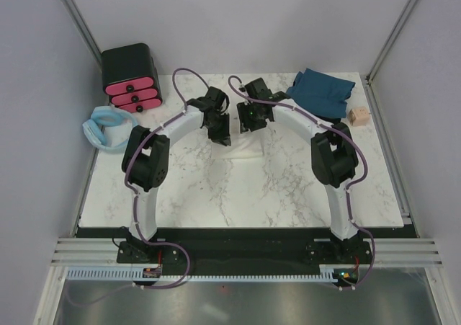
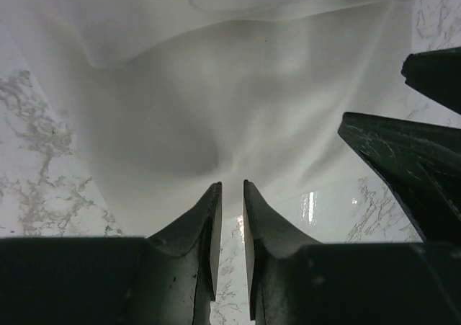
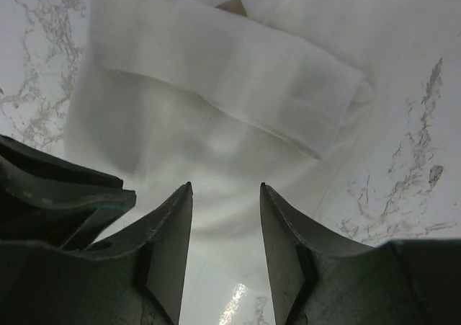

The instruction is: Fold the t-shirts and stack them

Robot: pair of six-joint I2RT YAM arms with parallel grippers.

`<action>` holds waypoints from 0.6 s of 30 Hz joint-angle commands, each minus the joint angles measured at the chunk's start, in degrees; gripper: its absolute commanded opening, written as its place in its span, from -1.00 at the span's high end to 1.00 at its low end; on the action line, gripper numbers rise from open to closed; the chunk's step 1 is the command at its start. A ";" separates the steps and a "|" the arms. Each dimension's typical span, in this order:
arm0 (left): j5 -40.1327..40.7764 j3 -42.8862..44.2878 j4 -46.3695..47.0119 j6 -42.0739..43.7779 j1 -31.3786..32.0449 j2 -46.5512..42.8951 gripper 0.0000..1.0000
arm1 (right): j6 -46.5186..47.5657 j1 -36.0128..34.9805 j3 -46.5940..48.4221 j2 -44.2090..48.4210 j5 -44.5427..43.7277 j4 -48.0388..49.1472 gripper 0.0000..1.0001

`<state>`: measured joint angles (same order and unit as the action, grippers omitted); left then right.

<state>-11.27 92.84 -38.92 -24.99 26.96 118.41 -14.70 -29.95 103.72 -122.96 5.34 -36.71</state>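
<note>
- Left end effector (image 2: 230,184) stood narrowly parted, right end effector (image 3: 225,187) wider; neither held cloth.
- I saw the cream-white t-shirt (image 2: 238,87) lying just ahead of both, equally near.

T-shirts in front of me: two, one cream-white t-shirt (image 2: 216,87) and one teal-blue t-shirt (image 1: 320,91).
My arms: two, my left arm (image 1: 148,163) and my right arm (image 1: 333,159).
My grippers: two, my left gripper (image 2: 230,188) and my right gripper (image 3: 225,188).
Fingers: two on each gripper, so I count four in all.
Black box (image 1: 130,62): one.
Pink drawers (image 1: 132,91) in that box: three.
Pale blue padded ring (image 1: 108,130): one.
Small tan cube (image 1: 358,115): one.
Marble table (image 1: 238,195): one.
Purple cables (image 1: 178,80): two, one running along each of my arms.
</note>
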 commanded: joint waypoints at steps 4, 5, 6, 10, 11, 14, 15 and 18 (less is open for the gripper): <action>-1.21 2.26 1.39 1.00 1.16 3.14 0.54 | -0.15 -0.01 6.84 -7.91 0.72 -1.26 0.01; -1.21 2.17 1.39 0.91 1.25 3.49 0.59 | -0.33 -0.02 7.19 -8.26 0.89 -1.70 0.01; -1.13 2.26 1.39 0.91 1.25 3.58 0.73 | -0.42 -0.02 7.54 -8.87 0.98 -1.79 0.01; -1.21 2.26 1.30 1.17 1.52 4.81 0.96 | -0.51 -0.02 7.90 -10.11 0.11 -1.61 0.01; -1.21 2.35 1.30 1.35 1.69 5.51 0.96 | -0.51 -0.02 8.07 -10.46 -0.33 -1.61 0.02; -0.16 2.09 1.04 2.40 2.22 6.22 0.96 | -1.12 -0.02 9.39 -11.52 -2.44 -0.12 0.05; 0.10 1.82 0.77 2.93 2.57 6.48 0.96 | -1.30 -0.02 9.57 -11.60 -3.05 0.40 0.07; 0.89 0.86 0.25 3.72 3.18 7.18 0.96 | -1.91 -0.02 11.14 -12.57 -4.11 2.34 0.07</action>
<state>-11.94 93.27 -38.72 -24.49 28.73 123.74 -15.42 -29.93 111.35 -133.97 4.03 -37.52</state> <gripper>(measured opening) 0.025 0.467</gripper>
